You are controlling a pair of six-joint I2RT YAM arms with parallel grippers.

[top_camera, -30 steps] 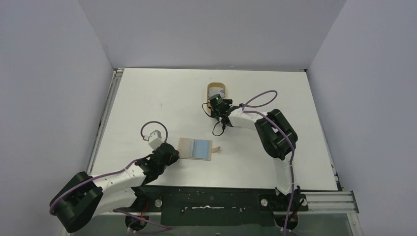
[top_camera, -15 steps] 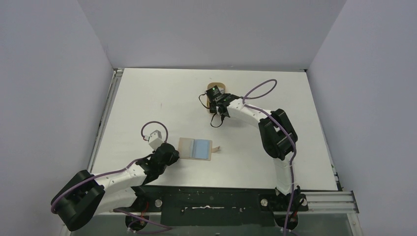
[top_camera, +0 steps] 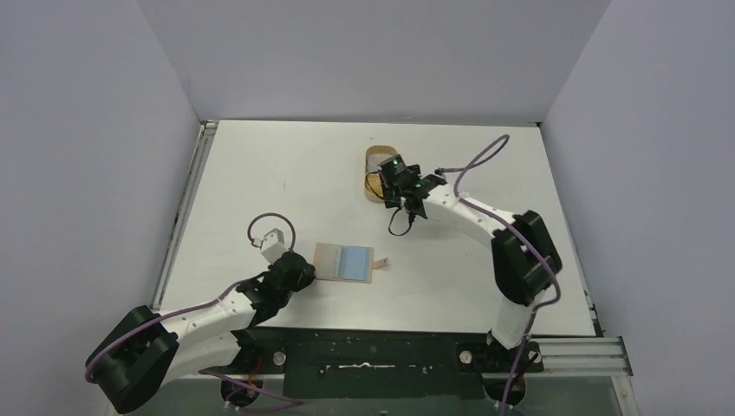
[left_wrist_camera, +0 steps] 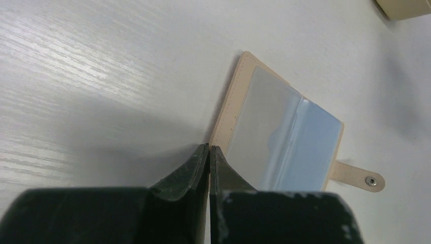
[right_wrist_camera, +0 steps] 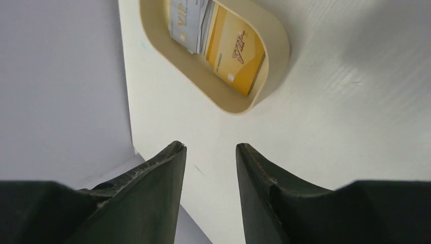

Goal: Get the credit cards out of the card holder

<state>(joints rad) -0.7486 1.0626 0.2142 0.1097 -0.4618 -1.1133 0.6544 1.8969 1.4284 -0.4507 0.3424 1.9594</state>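
Observation:
The tan card holder (top_camera: 326, 258) lies open on the table, its strap tab (left_wrist_camera: 358, 175) pointing right. Light blue plastic sleeves lie on its right panel (top_camera: 357, 262), with no credit card seen in them. The left panel's sleeve looks pale and empty. My left gripper (left_wrist_camera: 209, 147) is shut, its tips at the holder's left edge (top_camera: 307, 269), with nothing seen between them. My right gripper (right_wrist_camera: 208, 147) is open and empty, hovering just beside the oval dish (top_camera: 392, 177). A yellow credit card (right_wrist_camera: 235, 51) and a silver credit card (right_wrist_camera: 185, 20) lie in that dish.
The oval tan dish (right_wrist_camera: 274, 66) stands at the back middle of the table (top_camera: 368, 169). Grey walls enclose the table on three sides. The right arm's purple cable (top_camera: 485, 152) loops above it.
The right arm has swung its elbow out to the right and drawn the gripper back off the dish, jaws a little wider. The left arm and card holder have not moved.

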